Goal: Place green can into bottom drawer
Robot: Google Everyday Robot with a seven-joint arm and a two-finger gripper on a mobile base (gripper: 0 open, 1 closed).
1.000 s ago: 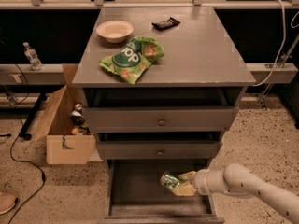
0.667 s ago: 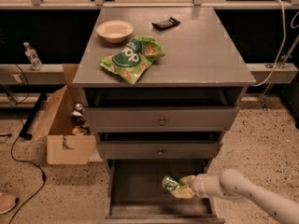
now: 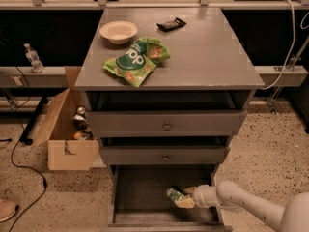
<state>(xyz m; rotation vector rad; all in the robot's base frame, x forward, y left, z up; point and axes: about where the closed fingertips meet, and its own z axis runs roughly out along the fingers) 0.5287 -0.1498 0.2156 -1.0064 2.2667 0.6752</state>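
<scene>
Opening its fingers to let go of the green can (image 3: 174, 195), the gripper (image 3: 185, 199) sits inside the open bottom drawer (image 3: 140, 192), near its right wall.

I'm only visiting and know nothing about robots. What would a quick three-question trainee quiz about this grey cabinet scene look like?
1. Where is the gripper?
A) up near the ceiling
B) inside the open bottom drawer
C) out of sight
2. True or false: the green can is resting on the cabinet top.
3. Fill in: the flat green thing on the cabinet top is a snack ____.

Key:
1. B.
2. False. The gripper is releasing the green can low inside the bottom drawer.
3. Bag. The snack bag lies crumpled near the front left of the cabinet top.
</scene>
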